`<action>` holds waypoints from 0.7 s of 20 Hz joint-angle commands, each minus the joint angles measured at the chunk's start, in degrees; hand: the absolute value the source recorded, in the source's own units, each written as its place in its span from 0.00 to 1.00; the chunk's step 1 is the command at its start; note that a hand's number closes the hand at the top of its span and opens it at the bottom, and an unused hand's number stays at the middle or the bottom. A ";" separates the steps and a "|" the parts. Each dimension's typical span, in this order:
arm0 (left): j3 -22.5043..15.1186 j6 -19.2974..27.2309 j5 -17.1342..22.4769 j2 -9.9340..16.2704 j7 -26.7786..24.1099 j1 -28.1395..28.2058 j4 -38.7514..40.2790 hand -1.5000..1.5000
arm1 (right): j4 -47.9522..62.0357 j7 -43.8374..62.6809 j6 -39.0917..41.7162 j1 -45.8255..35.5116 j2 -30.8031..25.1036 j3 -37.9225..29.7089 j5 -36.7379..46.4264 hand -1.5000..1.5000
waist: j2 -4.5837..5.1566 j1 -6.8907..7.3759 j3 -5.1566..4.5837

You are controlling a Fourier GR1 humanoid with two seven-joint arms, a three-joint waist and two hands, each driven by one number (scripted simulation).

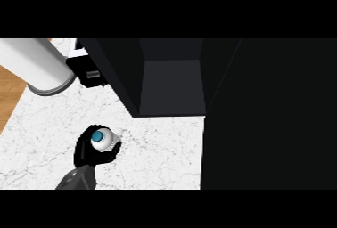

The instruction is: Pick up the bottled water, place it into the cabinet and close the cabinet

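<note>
The bottled water (104, 139) is seen from above as a white body with a blue cap, standing upright over the marble counter (158, 156). My left hand (91, 149) is curled round it, its grey forearm coming in from the lower left edge. The black cabinet (171, 84) stands open just beyond and to the right of the bottle, its grey inner shelf showing with nothing on it. A black-and-white object (85, 72) shows at the upper left beside a large pale cylinder (33, 62), against the cabinet's left wall.
A wide black panel (270, 116), apparently the cabinet's open door, fills the right side. The counter's left edge runs diagonally, with wooden floor (9, 93) beyond it. Bare marble lies between the bottle and the cabinet opening.
</note>
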 commanded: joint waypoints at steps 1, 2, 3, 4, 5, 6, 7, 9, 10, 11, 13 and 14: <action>-2.70 -2.32 -2.21 -2.98 -6.86 4.14 0.70 1.00 | -5.94 4.87 -1.93 -0.63 1.30 3.10 -0.52 0.00 | 0.22 0.47 -0.27; -2.97 -0.59 -2.17 -4.10 -5.50 2.36 -0.11 1.00 | -8.26 4.08 -0.18 2.43 -0.53 0.95 -3.68 0.00 | 0.09 0.11 -0.24; -3.19 -1.95 -1.50 -3.71 -3.45 1.56 -1.88 1.00 | -2.34 -1.90 1.54 3.24 -0.42 0.56 -1.32 0.00 | -0.15 0.05 -0.18; -3.63 -0.95 -1.90 -4.50 -4.71 2.72 -2.20 1.00 | -6.37 1.38 0.38 4.86 -0.16 1.26 -3.02 0.00 | -0.08 0.16 -0.20; -6.25 -0.94 -1.94 -4.57 -8.68 4.31 -1.69 1.00 | -6.97 2.77 1.25 3.31 -1.96 -0.92 -4.37 0.00 | -0.05 0.35 -0.21; -4.74 -2.09 -1.28 -4.10 -2.40 2.15 -4.94 1.00 | -5.82 4.05 -0.13 0.53 -1.05 -2.43 -5.99 0.00 | -0.03 0.93 -0.15; -6.29 -2.86 -1.56 -4.61 -2.07 5.04 -6.15 1.00 | -4.89 2.42 -0.09 2.00 -0.39 -2.09 -5.27 0.00 | -0.21 0.98 -0.12; -9.44 -0.88 1.56 -4.64 -0.95 3.79 -6.63 1.00 | -5.97 1.99 0.38 3.63 0.09 0.49 -3.59 0.00 | -0.32 0.61 -0.15; -10.33 -2.75 2.98 -4.66 -2.31 2.62 -3.68 1.00 | -7.01 4.67 -1.04 1.97 0.59 1.77 -2.32 0.00 | -0.04 0.37 -0.23; -9.87 -3.06 3.27 -4.67 2.15 2.27 -7.81 1.00 | -4.06 5.07 -0.60 -2.57 -0.54 -3.45 -7.71 0.00 | -0.08 1.34 -0.12; -13.66 0.11 8.15 -4.69 5.51 0.32 -8.61 1.00 | -4.20 2.87 -0.20 1.32 0.73 1.02 -2.31 0.00 | -0.38 0.69 -0.14; -15.24 -0.42 7.01 -4.70 2.75 3.69 -9.18 1.00 | -7.23 3.99 0.87 2.58 -0.94 -1.22 -5.51 0.00 | -0.28 0.68 -0.15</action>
